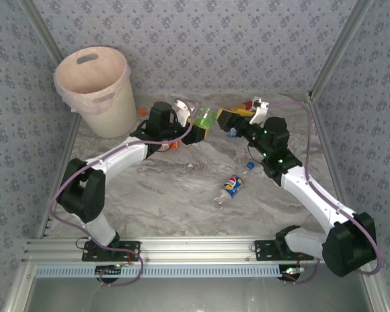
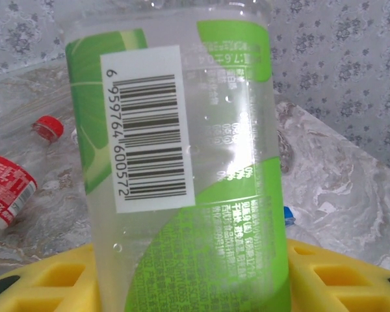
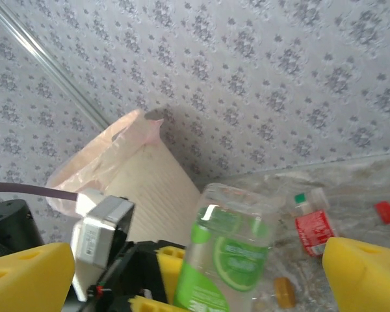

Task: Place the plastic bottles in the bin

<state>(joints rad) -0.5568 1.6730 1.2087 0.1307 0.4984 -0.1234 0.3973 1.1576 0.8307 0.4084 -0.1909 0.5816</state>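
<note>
Barcode (image 2: 149,136) on green-label bottle (image 2: 247,260) reading 6 959764 600572; red-label bottle (image 2: 6,192) showing white Coca-Cola script, partly cut off

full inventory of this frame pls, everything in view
Bin: 1, cream with pink liner, far-left corner of table.
Green bottle: 1, clear with green label, in left hand.
Blue bottle: 1, clear with blue label, lying mid-table.
Red bottles: at least 1, red label, lying at the back; total unclear.
Table: 1, grey marble pattern.
Walls: grey floral, around the table.
Left hand: yellow fingers, shut on green bottle.
Right hand: yellow fingers, open, facing green bottle.
</note>
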